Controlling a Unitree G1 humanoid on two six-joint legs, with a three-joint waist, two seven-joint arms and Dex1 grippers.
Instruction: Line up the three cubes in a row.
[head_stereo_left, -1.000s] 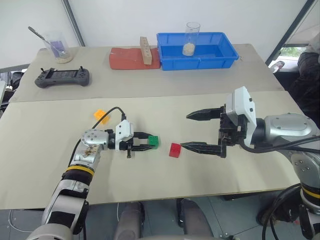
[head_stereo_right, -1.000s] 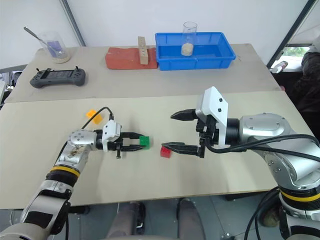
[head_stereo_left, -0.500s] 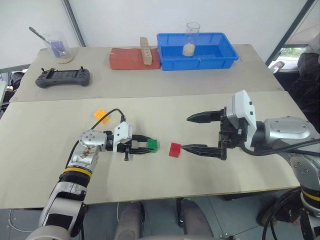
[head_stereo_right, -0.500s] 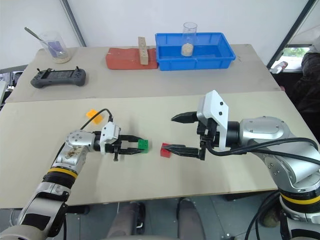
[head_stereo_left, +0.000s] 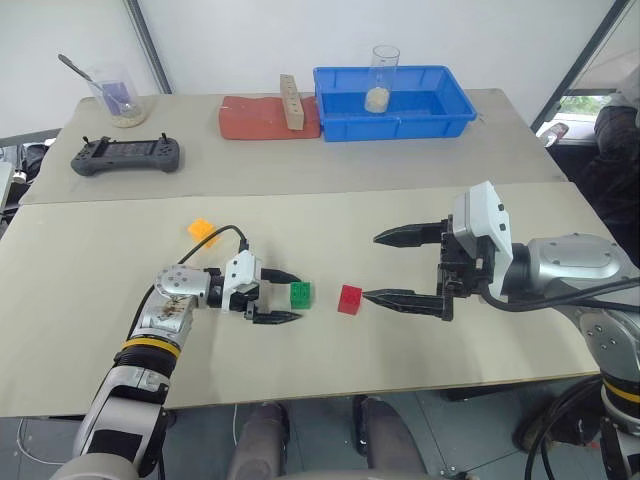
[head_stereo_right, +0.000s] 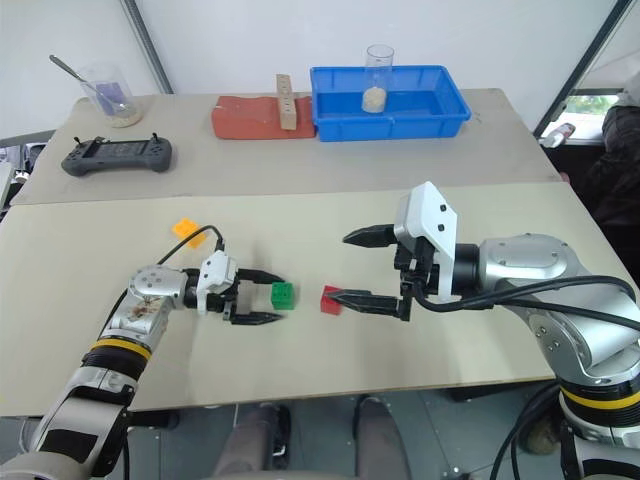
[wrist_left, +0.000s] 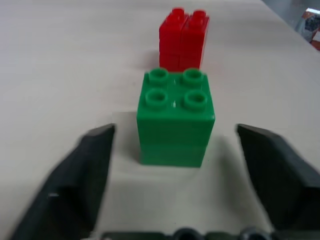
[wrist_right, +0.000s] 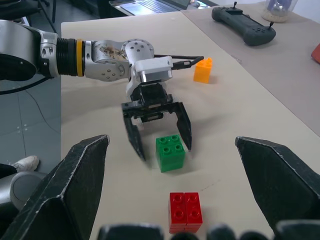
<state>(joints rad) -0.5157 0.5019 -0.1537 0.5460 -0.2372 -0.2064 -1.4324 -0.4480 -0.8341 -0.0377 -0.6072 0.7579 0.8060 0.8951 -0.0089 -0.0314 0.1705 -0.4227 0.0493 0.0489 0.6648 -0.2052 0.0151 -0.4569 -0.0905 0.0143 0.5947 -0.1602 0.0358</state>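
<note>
The green cube (head_stereo_left: 300, 294) stands on the table between the fingers of my left gripper (head_stereo_left: 295, 297), which is open; in the left wrist view both fingers (wrist_left: 85, 175) stand clear of the cube's (wrist_left: 176, 117) sides. The red cube (head_stereo_left: 349, 299) sits just to the right of it, with a small gap. Off the line of those two, the orange-yellow cube (head_stereo_left: 202, 230) lies further back and to the left. My right gripper (head_stereo_left: 372, 266) hovers open to the right of the red cube, its lower fingertip close to that cube.
At the back stand a blue bin (head_stereo_left: 395, 130) with a glass beaker (head_stereo_left: 384, 75) in it, a red-brown slab (head_stereo_left: 258, 118) with a tan wooden block (head_stereo_left: 291, 100), a black controller (head_stereo_left: 125, 155) and a beaker with a spoon (head_stereo_left: 115, 95).
My left gripper has opened and let go of the green cube, which now stands on the table a little left of the red one. The right arm has not moved.
</note>
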